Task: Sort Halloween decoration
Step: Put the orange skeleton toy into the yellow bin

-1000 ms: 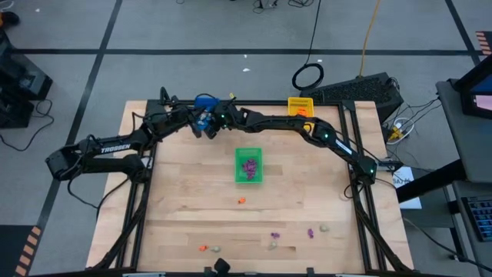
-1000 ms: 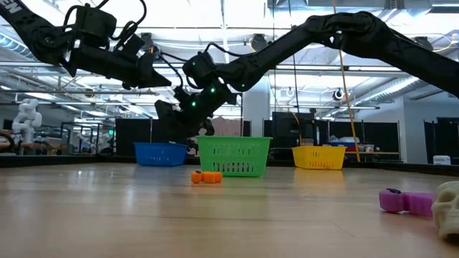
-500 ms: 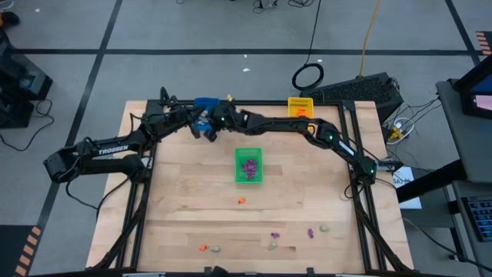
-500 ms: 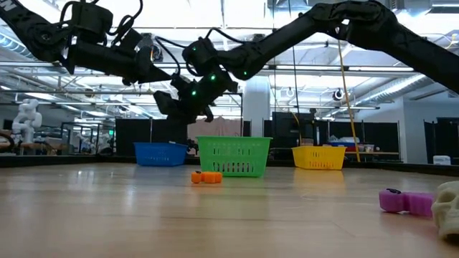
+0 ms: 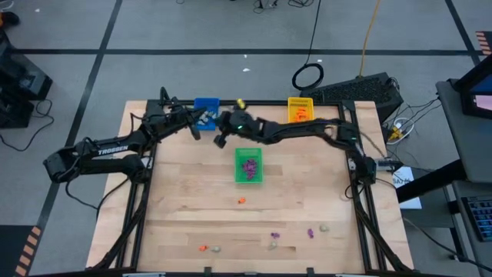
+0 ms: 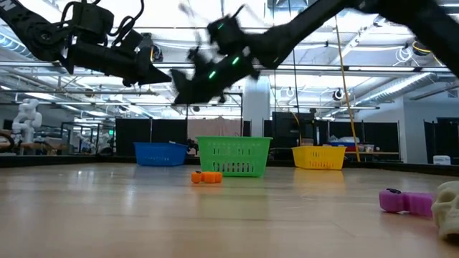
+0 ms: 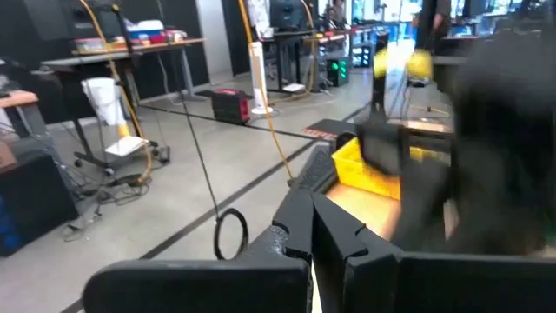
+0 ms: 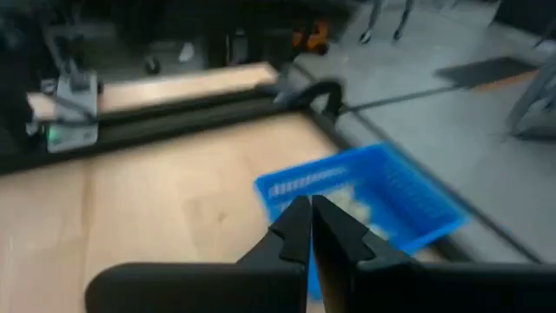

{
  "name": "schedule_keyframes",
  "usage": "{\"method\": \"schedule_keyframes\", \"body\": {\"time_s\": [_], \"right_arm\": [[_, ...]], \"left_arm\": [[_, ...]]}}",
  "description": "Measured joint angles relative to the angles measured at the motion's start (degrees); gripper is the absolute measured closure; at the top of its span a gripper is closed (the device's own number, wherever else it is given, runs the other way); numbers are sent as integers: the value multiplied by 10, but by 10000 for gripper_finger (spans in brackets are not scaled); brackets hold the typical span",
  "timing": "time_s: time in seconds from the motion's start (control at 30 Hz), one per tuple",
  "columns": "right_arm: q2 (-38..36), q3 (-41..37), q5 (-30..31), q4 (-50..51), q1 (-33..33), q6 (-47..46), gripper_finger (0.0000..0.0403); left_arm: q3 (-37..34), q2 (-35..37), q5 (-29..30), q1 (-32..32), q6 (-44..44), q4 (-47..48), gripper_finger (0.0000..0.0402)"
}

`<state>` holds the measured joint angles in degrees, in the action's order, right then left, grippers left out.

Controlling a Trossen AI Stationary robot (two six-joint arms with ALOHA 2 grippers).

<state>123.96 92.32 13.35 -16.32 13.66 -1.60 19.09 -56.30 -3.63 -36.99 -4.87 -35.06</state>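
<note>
Your trinkets [image 5: 241,201], tiny moulded lumps in orange, purple and pale grey, lie scattered on the planked wooden table [image 5: 184,192]; purple ones fill the slatted green tray [image 5: 248,178]. Right gripper [image 5: 218,141] and left gripper [image 5: 197,134], jaws together, empty, hover near your blue tray [image 5: 206,103].

Two baskets stand at the desk's far edge: blue [image 6: 160,153], yellow [image 6: 318,157]; a green one stands nearer; an orange toy [image 6: 206,177] lies in front.
</note>
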Motion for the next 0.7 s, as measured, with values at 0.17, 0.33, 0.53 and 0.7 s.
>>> {"method": "schedule_keyframes", "body": {"time_s": [0.17,0.33,0.53,0.7], "right_arm": [[-110,-113,1,-7,1,31,403],[-211,-260,-19,-70,-2,37,403],[-313,-435,-28,-167,-2,14,403],[-383,-519,-26,-179,-6,4,403]], "left_arm": [[0,0,-30,8,-4,1,402],[0,0,-53,22,-4,9,402],[0,0,-60,32,-5,18,402],[6,0,-91,49,-5,42,402]]}}
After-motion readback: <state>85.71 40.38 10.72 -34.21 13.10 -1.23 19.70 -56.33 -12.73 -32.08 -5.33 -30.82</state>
